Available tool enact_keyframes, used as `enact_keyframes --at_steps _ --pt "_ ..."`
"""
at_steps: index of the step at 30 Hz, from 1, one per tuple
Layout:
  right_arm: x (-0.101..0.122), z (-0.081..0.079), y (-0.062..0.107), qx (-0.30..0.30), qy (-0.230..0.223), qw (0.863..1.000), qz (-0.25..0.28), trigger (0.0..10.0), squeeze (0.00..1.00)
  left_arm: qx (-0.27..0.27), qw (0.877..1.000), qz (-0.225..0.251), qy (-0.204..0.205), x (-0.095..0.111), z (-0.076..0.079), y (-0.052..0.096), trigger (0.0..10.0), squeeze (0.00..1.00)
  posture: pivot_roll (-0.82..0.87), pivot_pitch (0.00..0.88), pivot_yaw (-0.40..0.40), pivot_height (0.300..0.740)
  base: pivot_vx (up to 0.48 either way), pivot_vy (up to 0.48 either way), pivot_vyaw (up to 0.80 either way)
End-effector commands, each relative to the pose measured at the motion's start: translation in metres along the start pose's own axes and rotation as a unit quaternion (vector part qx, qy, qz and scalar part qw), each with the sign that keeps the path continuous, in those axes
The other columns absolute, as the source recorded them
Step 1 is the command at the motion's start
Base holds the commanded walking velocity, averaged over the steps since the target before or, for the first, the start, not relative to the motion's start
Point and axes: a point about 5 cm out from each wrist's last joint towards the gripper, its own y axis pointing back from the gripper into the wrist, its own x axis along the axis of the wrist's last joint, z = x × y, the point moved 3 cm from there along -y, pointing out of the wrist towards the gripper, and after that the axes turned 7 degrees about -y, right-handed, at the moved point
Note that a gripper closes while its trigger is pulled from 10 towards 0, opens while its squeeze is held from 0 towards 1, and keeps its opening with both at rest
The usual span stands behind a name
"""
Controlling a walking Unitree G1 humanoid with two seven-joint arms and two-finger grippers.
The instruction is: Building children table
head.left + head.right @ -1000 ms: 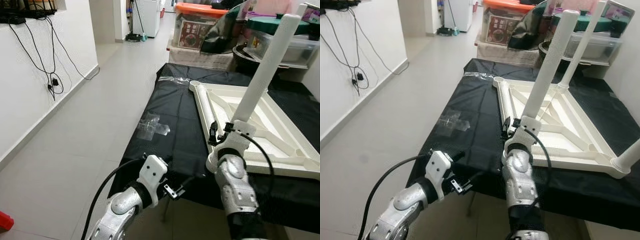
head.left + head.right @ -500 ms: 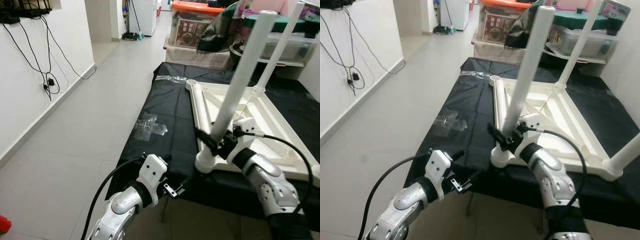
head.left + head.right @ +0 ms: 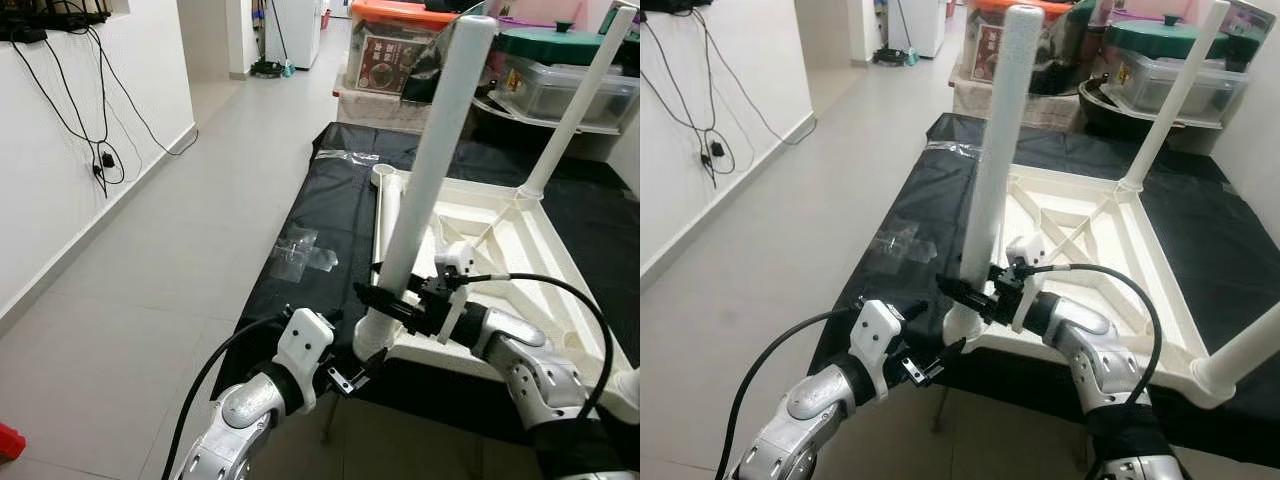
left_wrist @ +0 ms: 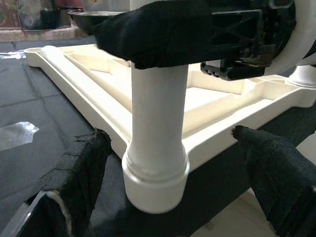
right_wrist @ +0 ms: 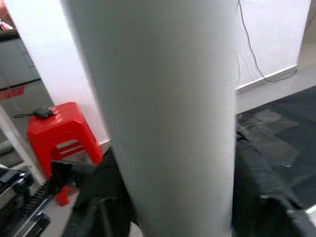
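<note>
Your right claw [image 3: 392,303] is clamped around the lower part of a long white plastic table leg [image 3: 432,170], its black fingers [image 4: 163,29] pressed to either side of the tube just above the base. That leg stands nearly upright, leaning a little, with its foot seated in the corner socket [image 4: 155,180] of the upside-down cream plastic children's tabletop [image 3: 520,260]. The tabletop lies ribbed underside up on the bench covered in black cloth [image 3: 330,215], and the socket corner you are working at sits at the near edge of that bench, closest to you.

Your left claw [image 3: 352,378] hovers low, just in front of that same corner and about level with the bench top. Its two fingers are spread wide apart, one to each side of the socket, touching nothing.

A second white leg [image 3: 575,105] already stands fitted at the far corner of the tabletop, and part of a third [image 3: 1240,355] shows at the near right corner. Strips of clear tape are stuck on the black cloth to the left of the tabletop, well apart from it. A red plastic stool [image 5: 59,140] stands on the floor by the white wall.
</note>
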Motion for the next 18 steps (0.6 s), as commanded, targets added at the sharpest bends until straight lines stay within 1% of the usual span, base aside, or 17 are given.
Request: enact_keyframes --at_steps 1,2,3,4,6,7,8,9,11,12,14,15,16,17,18 --pt "-0.005 -0.004 -0.007 0.004 -0.009 1.000 0.005 0.0 0.00 -0.004 1.000 -0.003 -0.001 -0.001 0.002 0.000 10.0 0.00 0.16 0.000 -0.110 0.740 0.000 0.000 0.00" --pt "-0.006 -0.004 -0.007 -0.002 -0.007 1.000 0.007 0.0 0.00 -0.004 1.000 -0.003 -0.001 -0.001 0.002 0.000 10.0 0.00 0.16 0.000 -0.110 0.740 0.000 0.000 0.00" --pt "-0.007 0.005 -0.008 -0.047 -0.004 0.999 0.017 0.0 0.00 -0.004 1.000 -0.004 -0.002 -0.001 0.002 0.000 10.0 0.00 0.16 0.000 -0.110 0.740 0.000 0.000 0.00" --pt "-0.005 0.017 -0.008 -0.107 0.002 0.994 0.029 0.0 0.00 -0.004 1.000 -0.004 -0.002 -0.001 0.002 0.000 10.0 0.00 0.16 0.000 -0.112 0.740 0.000 0.000 0.00" --pt "-0.005 0.017 -0.008 -0.107 0.002 0.994 0.029 0.0 0.00 -0.004 1.000 -0.004 -0.002 -0.001 0.002 0.000 10.0 0.00 0.16 0.000 -0.112 0.740 0.000 0.000 0.00" --pt "-0.001 0.037 -0.004 -0.202 0.000 0.978 0.048 0.0 0.00 -0.004 1.000 -0.004 -0.002 -0.001 0.002 0.000 10.0 0.00 0.16 0.000 -0.112 0.740 0.000 0.000 0.00" --pt "0.001 0.049 0.000 -0.264 -0.004 0.963 0.061 0.0 0.00 -0.004 1.000 -0.004 -0.002 -0.001 0.002 0.000 10.0 0.00 0.16 0.000 -0.112 0.740 0.000 0.000 0.00" --pt "0.005 0.066 0.013 -0.359 -0.003 0.930 0.078 0.0 0.00 -0.004 1.000 -0.004 -0.002 -0.001 0.002 0.000 10.0 0.00 0.16 0.000 -0.113 0.740 0.000 0.000 0.00" --pt "0.005 0.066 0.013 -0.359 -0.003 0.930 0.078 0.0 0.00 -0.004 1.000 -0.004 -0.002 -0.001 0.002 0.000 10.0 0.00 0.16 0.000 -0.113 0.740 0.000 0.000 0.00" --pt "0.007 0.076 0.023 -0.417 -0.003 0.904 0.089 0.0 0.00 -0.004 1.000 -0.004 -0.002 -0.002 0.002 0.000 10.0 0.00 0.15 0.000 -0.110 0.740 0.000 0.000 0.00" --pt "0.007 0.076 0.023 -0.417 -0.003 0.904 0.089 0.0 0.00 -0.004 1.000 -0.004 -0.002 -0.002 0.002 0.000 10.0 0.00 0.15 0.000 -0.110 0.740 0.000 0.000 0.00" --pt "0.007 0.088 0.047 -0.522 -0.012 0.846 0.110 0.0 0.00 -0.005 1.000 -0.005 -0.003 -0.002 0.003 -0.001 10.0 0.00 0.15 0.000 -0.109 0.740 0.000 0.000 0.00" --pt "0.007 0.088 0.047 -0.522 -0.012 0.846 0.110 0.0 0.00 -0.005 1.000 -0.005 -0.003 -0.002 0.003 -0.001 10.0 0.00 0.15 0.000 -0.109 0.740 0.000 0.000 0.00" --pt "0.003 0.092 0.067 -0.602 -0.029 0.788 0.126 0.0 0.00 -0.006 1.000 -0.005 -0.003 -0.002 0.003 -0.001 10.0 0.00 0.15 0.000 -0.109 0.740 0.000 0.000 0.00" --pt "-0.004 0.091 0.081 -0.656 -0.053 0.740 0.138 0.0 0.00 -0.007 1.000 -0.005 -0.004 -0.003 0.003 -0.001 10.0 0.00 0.15 0.000 -0.109 0.740 0.000 0.000 0.00"
